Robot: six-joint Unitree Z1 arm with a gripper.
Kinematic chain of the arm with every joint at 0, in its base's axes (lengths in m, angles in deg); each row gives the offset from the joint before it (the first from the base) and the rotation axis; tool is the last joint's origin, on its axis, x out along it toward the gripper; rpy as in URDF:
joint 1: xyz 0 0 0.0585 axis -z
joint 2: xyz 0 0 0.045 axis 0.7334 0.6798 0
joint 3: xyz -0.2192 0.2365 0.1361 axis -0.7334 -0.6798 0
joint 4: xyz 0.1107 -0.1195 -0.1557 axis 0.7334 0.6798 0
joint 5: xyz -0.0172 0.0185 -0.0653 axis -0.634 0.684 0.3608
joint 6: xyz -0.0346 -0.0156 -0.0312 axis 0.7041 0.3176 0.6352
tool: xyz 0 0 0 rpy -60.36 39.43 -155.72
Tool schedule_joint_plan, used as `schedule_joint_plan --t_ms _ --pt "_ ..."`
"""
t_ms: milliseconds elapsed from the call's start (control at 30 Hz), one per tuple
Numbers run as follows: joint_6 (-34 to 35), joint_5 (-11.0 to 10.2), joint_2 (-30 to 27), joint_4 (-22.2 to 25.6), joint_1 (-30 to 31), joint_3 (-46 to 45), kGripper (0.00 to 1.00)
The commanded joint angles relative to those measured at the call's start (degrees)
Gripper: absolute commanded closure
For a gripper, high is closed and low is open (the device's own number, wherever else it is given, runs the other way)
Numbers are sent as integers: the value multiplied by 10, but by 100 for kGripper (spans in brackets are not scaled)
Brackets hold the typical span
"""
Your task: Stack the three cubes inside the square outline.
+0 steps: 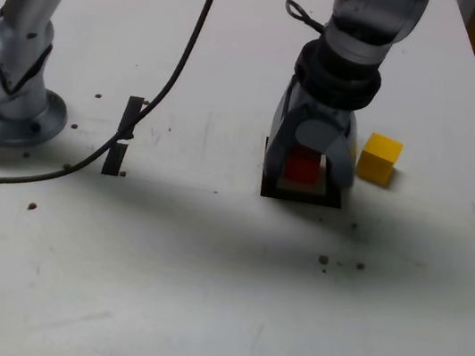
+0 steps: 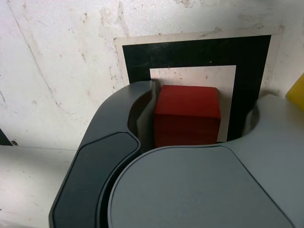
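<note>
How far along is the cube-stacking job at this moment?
Done: the red cube sits inside the square outline. In hand: the gripper straddles it, with a gap on one side. Left: the yellow cube waits beside the outline; no green cube shows.

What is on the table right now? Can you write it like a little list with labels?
red cube: inside the square outline, between the jaws
gripper: pointing down over the outline; a gap shows on one side of the red cube
yellow cube: on the table, outside the outline, on the exterior view's right
green cube: not seen
black strips: near the cable
stack: not built yet
</note>
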Motion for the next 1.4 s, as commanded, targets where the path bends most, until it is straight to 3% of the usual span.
schedule_joint_plan --t_ms 0,100,233,400,800,967,1100,1367 --pt "0 -1 -4 6 1 4 9" --pt "4 -19 -52 31 5 7 2" --pt "-4 -39 -111 71 6 23 1" --pt "-45 -58 -139 129 4 70 0" --pt "-254 -91 -114 145 -38 129 0" --pt "-284 -81 -86 134 -26 152 1" --pt "-289 -63 -32 133 -1 224 2" --pt "-279 -68 40 147 15 293 3"
